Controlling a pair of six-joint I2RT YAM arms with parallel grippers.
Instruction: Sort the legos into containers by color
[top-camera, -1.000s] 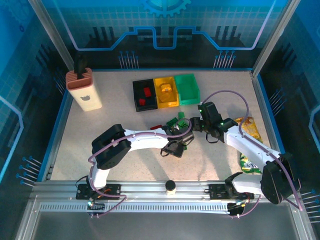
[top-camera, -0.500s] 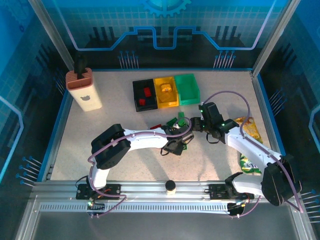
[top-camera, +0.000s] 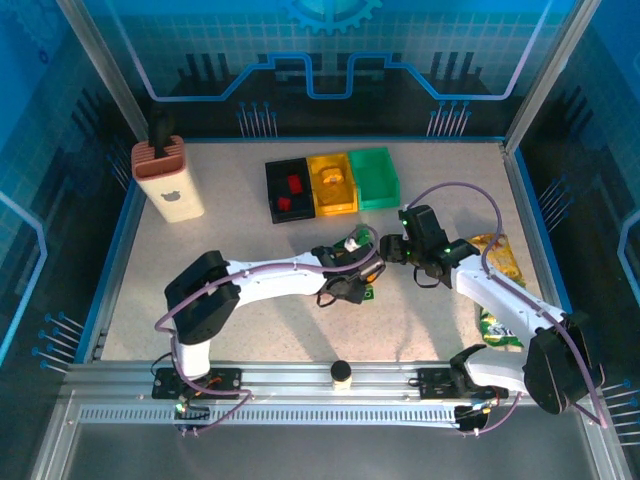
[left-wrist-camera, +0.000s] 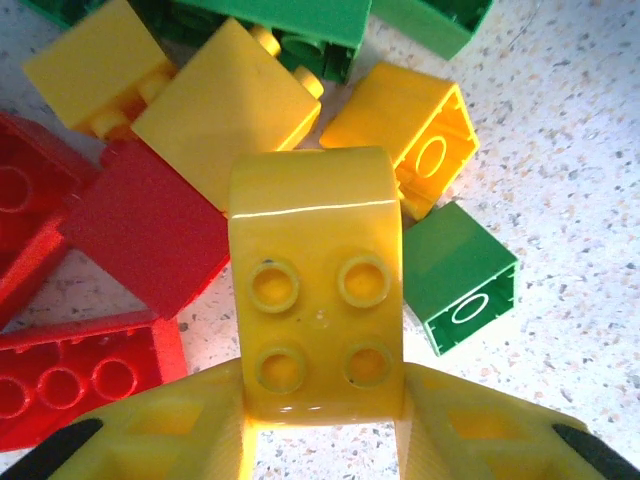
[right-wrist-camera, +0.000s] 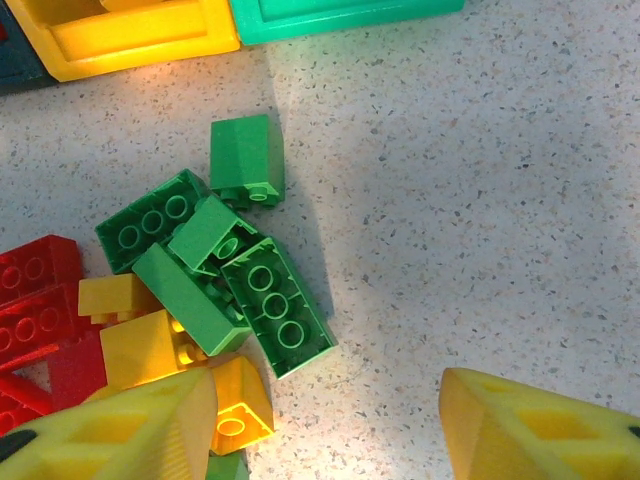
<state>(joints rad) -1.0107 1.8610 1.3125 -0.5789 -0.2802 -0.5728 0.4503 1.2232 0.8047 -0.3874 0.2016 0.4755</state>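
Note:
My left gripper (left-wrist-camera: 320, 425) is shut on a yellow lego (left-wrist-camera: 315, 290) with a rounded end and four studs, held just above the pile. Under it lie red legos (left-wrist-camera: 140, 230), yellow legos (left-wrist-camera: 225, 115) and a green lego (left-wrist-camera: 460, 270). In the top view the left gripper (top-camera: 350, 287) hangs over the pile in mid table. My right gripper (right-wrist-camera: 325, 420) is open over bare table, right of several green legos (right-wrist-camera: 275, 305). The black container (top-camera: 272, 195), yellow container (top-camera: 335, 208) and green container (top-camera: 375, 180) stand in a row at the back.
A tall beige holder (top-camera: 168, 180) stands at the back left. Snack bags (top-camera: 497, 258) lie by the right arm. A small round object (top-camera: 342, 374) sits at the near rail. The black container holds red legos (top-camera: 294, 184), the yellow one a yellow piece (top-camera: 333, 177).
The left gripper has closed on the yellow lego, and the left arm's elbow has swung left. The right arm has hardly moved.

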